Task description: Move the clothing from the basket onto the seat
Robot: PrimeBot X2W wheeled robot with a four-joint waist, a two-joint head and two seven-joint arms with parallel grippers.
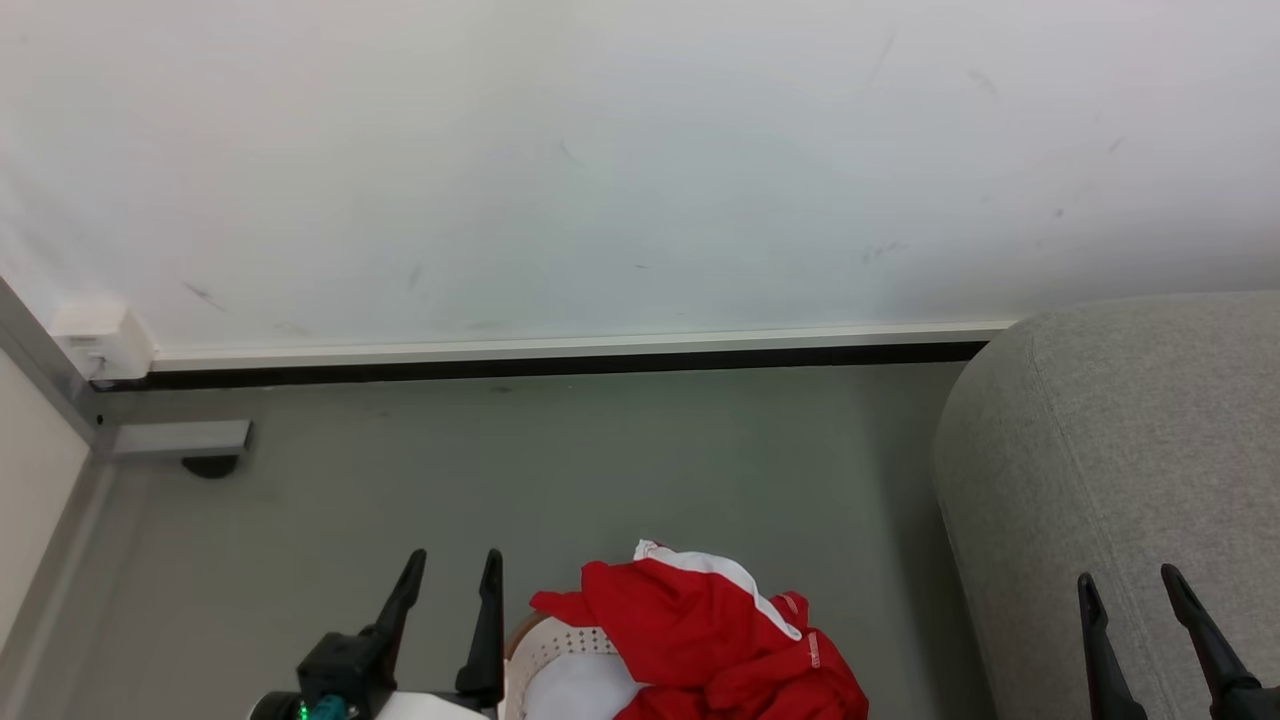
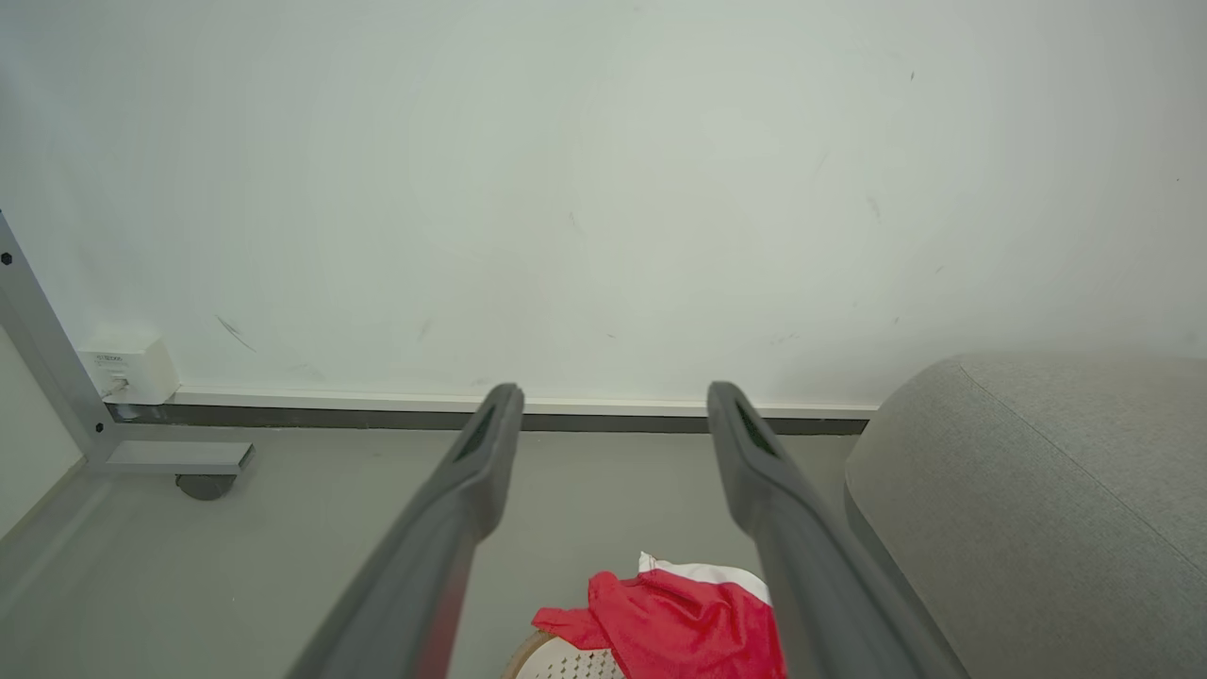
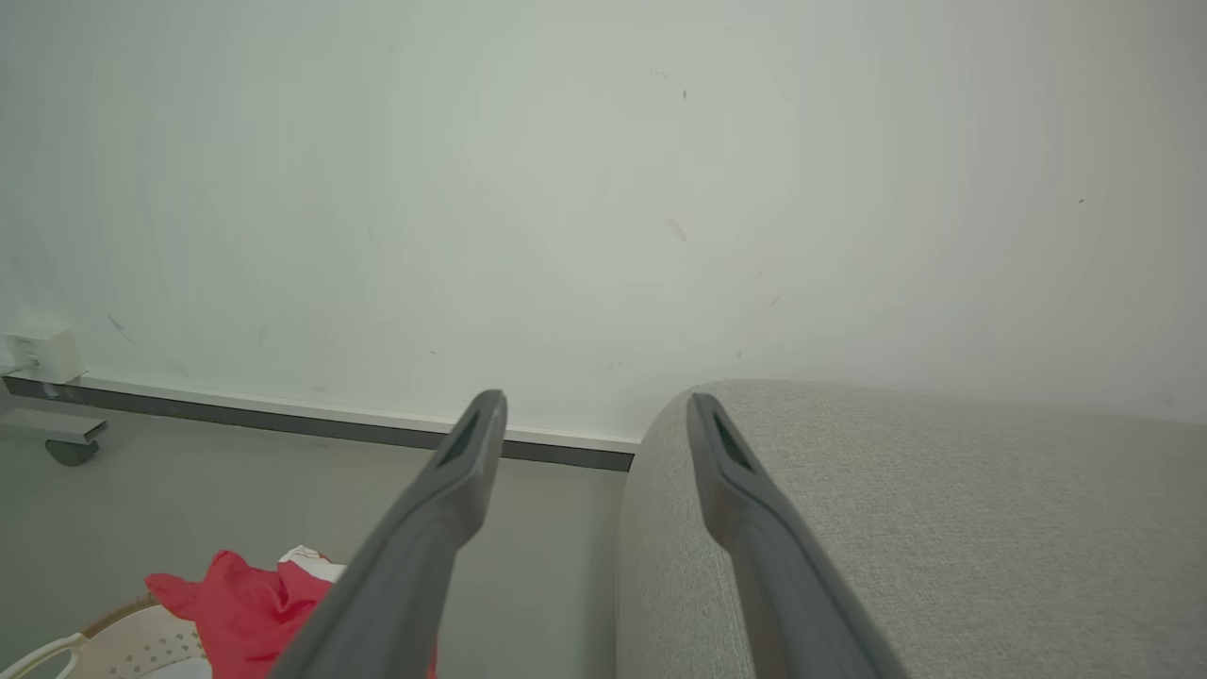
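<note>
With left hand (image 1: 455, 556) and right hand (image 1: 1128, 576) both wide and empty, the left should descend onto the clothing (image 1: 700, 630) in the basket (image 1: 560, 645), pinching a thick fold.

One round white perforated plastic basket (image 1: 560, 642). One large grey woven-fabric sofa (image 1: 1120, 450). One heap of red-and-white clothing (image 1: 690, 620), garment count indeterminable. Two dark-fingered grippers: left gripper (image 1: 455, 556), right gripper (image 1: 1128, 576).

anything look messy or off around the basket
The red clothing is heaped askew, bulging above the white basket and hiding its rim on the side toward the grey sofa. The wall carries a few dark scuff marks. Nothing looks broken.
</note>
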